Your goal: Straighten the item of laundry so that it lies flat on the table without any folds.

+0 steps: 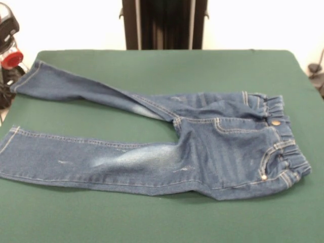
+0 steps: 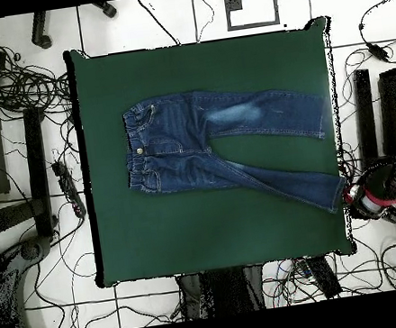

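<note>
The item of laundry (image 1: 202,147) is a small pair of blue denim jeans lying on the table (image 1: 162,217). In the front view its gathered waistband points right and both legs stretch left, spread apart. The far leg runs slanting to the far left corner. A fold creases the seat near the brass button. From overhead the jeans (image 2: 208,142) lie on the green table (image 2: 202,234) with the waistband to the left. The red and black arm (image 2: 383,191) sits off the table's right edge beside one leg's hem. I cannot make out the gripper on it.
Part of the arm (image 1: 10,55) shows past the table's left edge in the front view. Cables and black stands (image 2: 19,160) surround the table on the tiled floor. The pedestal (image 1: 164,25) stands behind the far edge.
</note>
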Tool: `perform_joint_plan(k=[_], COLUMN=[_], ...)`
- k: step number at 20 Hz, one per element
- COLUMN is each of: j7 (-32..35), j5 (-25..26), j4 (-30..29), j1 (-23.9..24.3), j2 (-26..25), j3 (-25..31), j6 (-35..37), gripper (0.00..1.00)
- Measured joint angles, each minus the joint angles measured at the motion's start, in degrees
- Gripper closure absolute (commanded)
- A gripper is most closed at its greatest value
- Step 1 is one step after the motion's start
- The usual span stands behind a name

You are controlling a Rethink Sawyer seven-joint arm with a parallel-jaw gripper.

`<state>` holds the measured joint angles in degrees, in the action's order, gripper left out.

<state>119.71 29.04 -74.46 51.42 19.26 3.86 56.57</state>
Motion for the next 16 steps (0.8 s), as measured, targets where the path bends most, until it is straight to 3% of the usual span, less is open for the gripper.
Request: perform_joint_plan(k=[16], j7=[0.0], j5=[-2.4], j4=[-0.6], j1=[-0.4], j2=[0.3], j3=[-0.1], j6=[-2.9], gripper=[0.0])
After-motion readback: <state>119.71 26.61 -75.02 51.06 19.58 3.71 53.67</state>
